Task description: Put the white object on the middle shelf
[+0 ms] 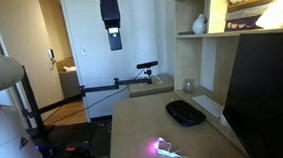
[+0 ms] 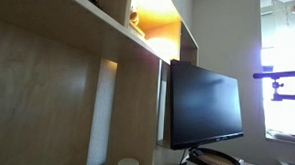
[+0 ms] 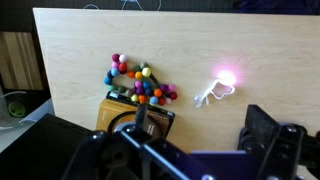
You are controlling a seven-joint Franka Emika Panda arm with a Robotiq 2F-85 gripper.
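With your fingers (image 3: 262, 128) wide apart and empty high over the worktop (image 1: 144, 114), and the white object (image 1: 164, 146) lying on it well below, an off-centre descent could nudge it aside, or the lift could clip the monitor (image 1: 268, 90) under the middle shelf (image 1: 213, 33).

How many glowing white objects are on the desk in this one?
1. The white object lies on the desk, apart from the black oval device; the monitor may hide others.

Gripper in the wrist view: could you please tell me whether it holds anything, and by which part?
Nothing is held. The gripper hangs well above the desk, and the white object lies on the desk, apart from it.
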